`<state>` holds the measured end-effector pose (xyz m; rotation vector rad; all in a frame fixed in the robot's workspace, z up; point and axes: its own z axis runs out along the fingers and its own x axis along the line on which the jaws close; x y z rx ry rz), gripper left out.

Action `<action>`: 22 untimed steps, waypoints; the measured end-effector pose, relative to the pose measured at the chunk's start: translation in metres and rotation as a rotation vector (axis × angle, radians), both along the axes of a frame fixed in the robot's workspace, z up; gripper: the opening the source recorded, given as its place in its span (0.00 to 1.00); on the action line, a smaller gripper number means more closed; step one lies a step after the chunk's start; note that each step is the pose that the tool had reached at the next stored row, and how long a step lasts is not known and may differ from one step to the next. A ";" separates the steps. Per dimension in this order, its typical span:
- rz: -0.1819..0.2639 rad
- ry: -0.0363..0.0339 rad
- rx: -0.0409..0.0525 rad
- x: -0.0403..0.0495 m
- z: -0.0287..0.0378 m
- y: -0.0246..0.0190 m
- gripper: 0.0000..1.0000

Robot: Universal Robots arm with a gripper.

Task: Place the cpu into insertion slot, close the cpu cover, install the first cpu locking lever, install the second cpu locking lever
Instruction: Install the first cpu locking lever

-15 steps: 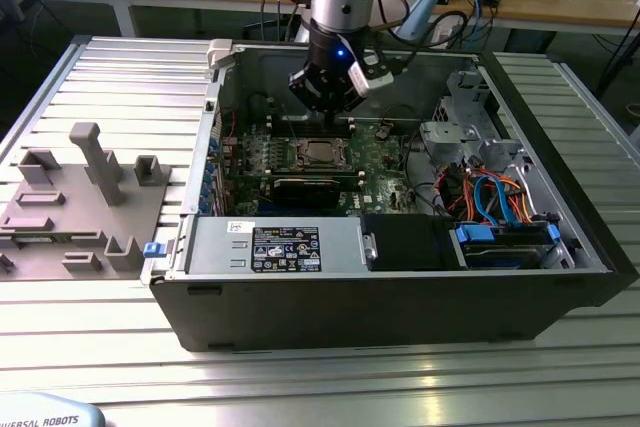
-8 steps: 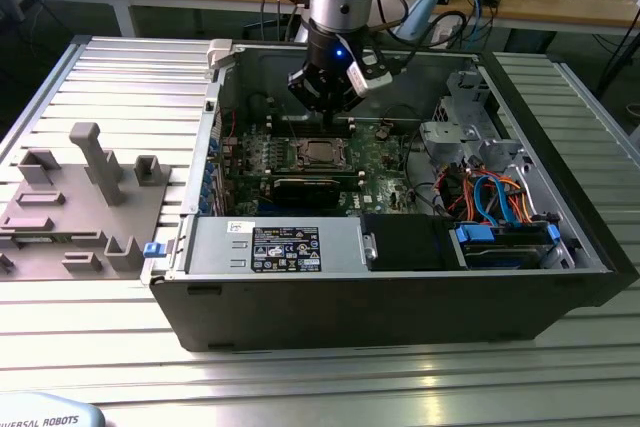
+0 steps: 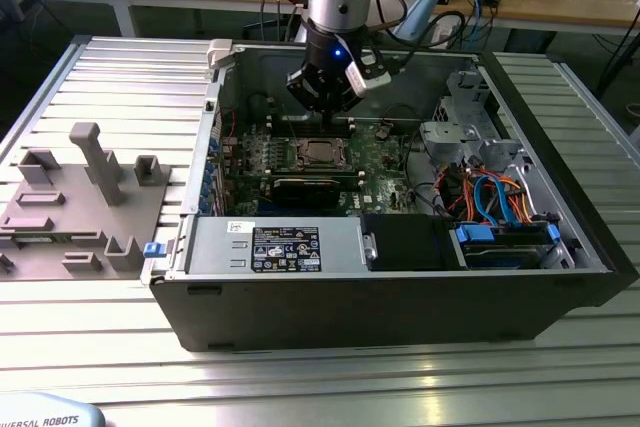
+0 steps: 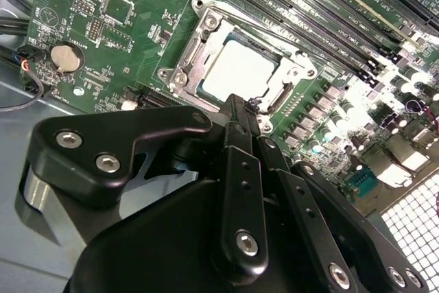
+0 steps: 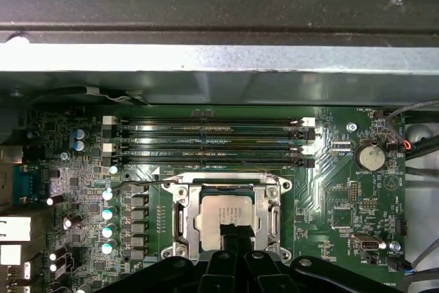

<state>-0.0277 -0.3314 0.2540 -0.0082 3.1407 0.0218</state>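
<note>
The cpu (image 5: 221, 214) lies flat in the insertion slot (image 3: 318, 154) on the green board, its dull silver top showing in both wrist views (image 4: 236, 70). The cpu cover (image 5: 180, 219), a silver frame, lies down around the chip (image 4: 184, 56). My gripper (image 4: 248, 106) hangs just over the socket's edge, its black fingers shut together with nothing seen between them. In the first wrist view the gripper (image 5: 233, 232) tip overlaps the chip's near edge. In the exterior view the gripper (image 3: 325, 99) hangs above the socket inside the open computer case. A thin wire lever (image 5: 140, 183) runs out from the socket's corner.
Long black memory slots (image 5: 212, 142) run beside the socket. A coin battery (image 5: 370, 156) sits on the board. The case wall (image 5: 219, 66) rises close behind the slots. A drive cage with coloured cables (image 3: 490, 197) fills the exterior view's right. A grey fixture block (image 3: 90, 197) stands outside the case.
</note>
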 end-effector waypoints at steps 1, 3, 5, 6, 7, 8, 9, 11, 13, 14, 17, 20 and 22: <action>0.000 -0.0001 0.0000 -0.0001 0.0000 0.0000 0.11; 0.000 0.0000 0.0000 -0.0004 0.0000 0.0000 0.11; 0.001 0.0000 0.0000 -0.0017 0.0000 0.0006 0.11; 0.001 0.0000 0.0000 -0.0018 0.0000 0.0007 0.11; 0.001 0.0000 0.0000 -0.0019 0.0000 0.0008 0.11; 0.001 -0.0001 0.0000 -0.0020 0.0000 0.0011 0.11; 0.001 0.0000 -0.0001 -0.0022 0.0000 0.0012 0.11; 0.002 0.0000 0.0000 -0.0024 0.0000 0.0016 0.11; 0.002 -0.0001 0.0000 -0.0028 0.0000 0.0020 0.11; 0.002 0.0000 0.0000 -0.0030 0.0000 0.0022 0.11; 0.003 0.0000 0.0000 -0.0037 0.0000 0.0027 0.11; 0.003 0.0000 0.0000 -0.0050 0.0000 0.0036 0.11; 0.003 -0.0001 0.0000 -0.0058 0.0000 0.0038 0.11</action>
